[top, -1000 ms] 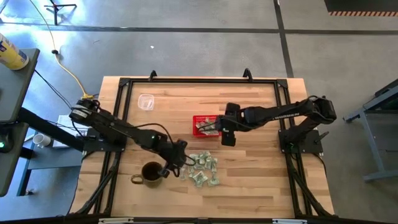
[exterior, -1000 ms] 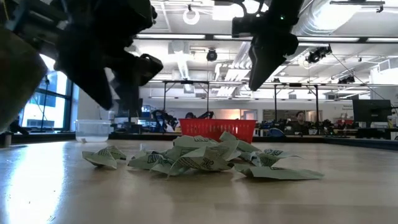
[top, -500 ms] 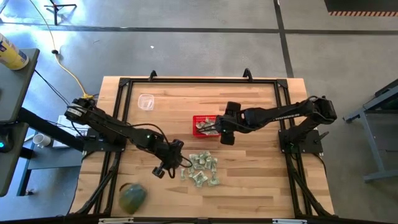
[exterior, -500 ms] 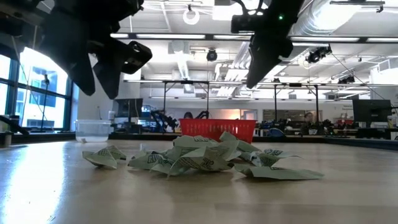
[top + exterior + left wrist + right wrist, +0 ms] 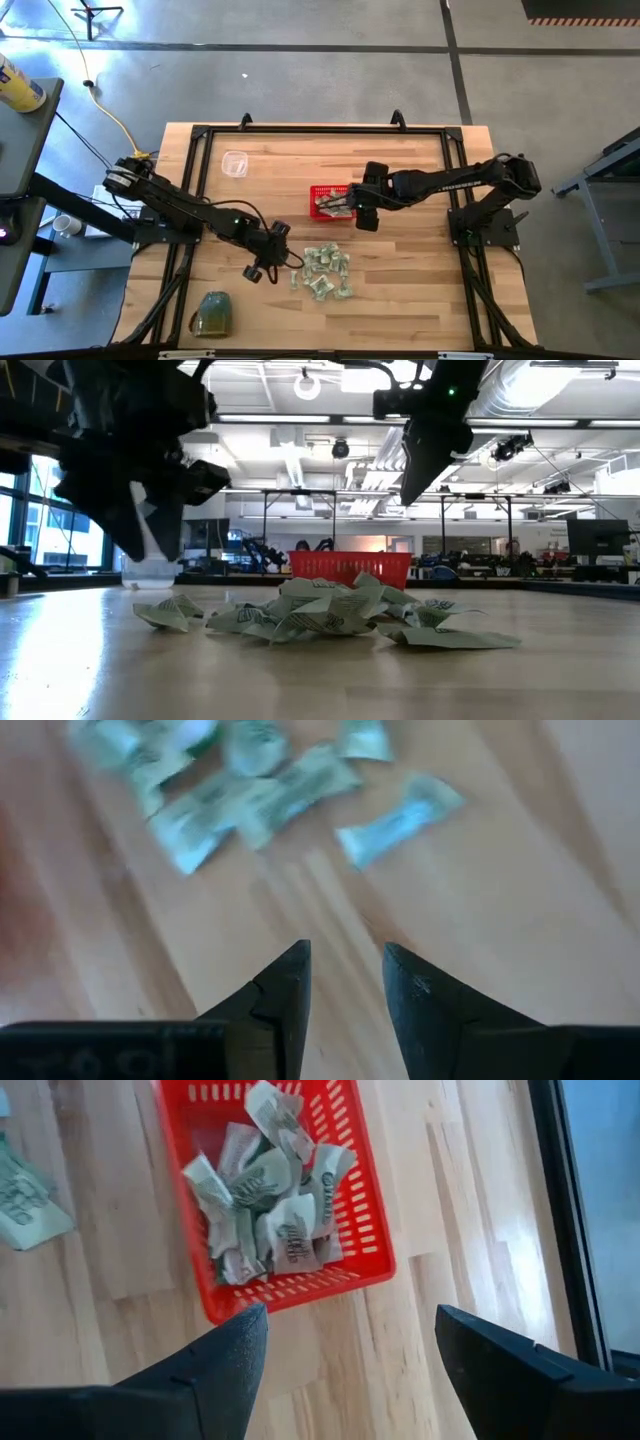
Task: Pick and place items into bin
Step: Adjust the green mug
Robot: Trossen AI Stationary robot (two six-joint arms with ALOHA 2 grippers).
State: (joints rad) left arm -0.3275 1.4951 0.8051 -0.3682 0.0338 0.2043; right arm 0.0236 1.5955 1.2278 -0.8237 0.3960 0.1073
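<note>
Left pincer [image 5: 262, 272]: hovered just at 9 o'clock of the loose packets, tips a little apart with nothing between them, seen in the left wrist view [image 5: 345, 982].
Right pincer [image 5: 352, 208]: hung at the 3 o'clock edge of the bin, fingers spread wide and empty [image 5: 345, 1345].
Bin [image 5: 326, 190]: small red mesh basket near the tabletop's [image 5: 420, 270] centre; several packets already lay inside [image 5: 265, 1205].
Items [image 5: 325, 270]: a loose heap of pale green-and-white wrinkly packets at 6 o'clock of the bin, apart from it; crumpled, thin, some overlapping [image 5: 320, 610].
Step in hand, as judged: the left arm was lining up for a grasp on a packet at the heap's near edge.
Doing it well: pick an outlying packet rather than the tangle, widen the tips, come down squarely so the fingers straddle a raised wrinkle, and close gently, since such light wrappers would likely slide or drag neighbours.
Mug [image 5: 212, 314]: lay on its side at 8 o'clock of the heap, well apart.
</note>
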